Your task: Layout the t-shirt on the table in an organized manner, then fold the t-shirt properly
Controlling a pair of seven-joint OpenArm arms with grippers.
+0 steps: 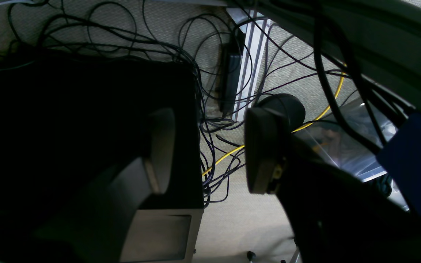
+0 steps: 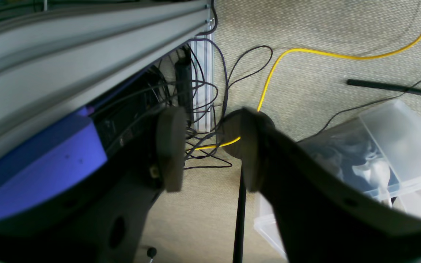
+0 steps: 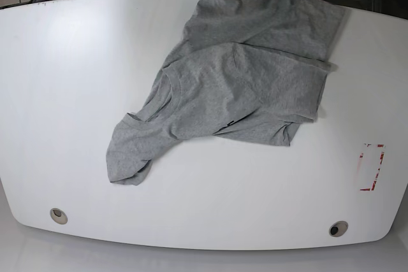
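Grey t-shirt [image 3: 245, 81] rumpled on the white table [image 3: 64, 93], reaching the far edge and hanging slightly over it.

Lying in loose folds, upper part doubled over the lower, one sleeve trailing toward the near left corner; a grommet [image 3: 58, 215] near the near left corner, another [image 3: 338, 228] near the near right corner, red-and-white mark [image 3: 371, 167] by the right edge. Left gripper [image 1: 210, 153] and right gripper [image 2: 208, 149] both parted and holding nothing, hanging below the table's edge over carpet strewn with black cables [image 1: 210, 109], a yellow cable [image 2: 342, 54] and a clear plastic box [image 2: 389, 146].
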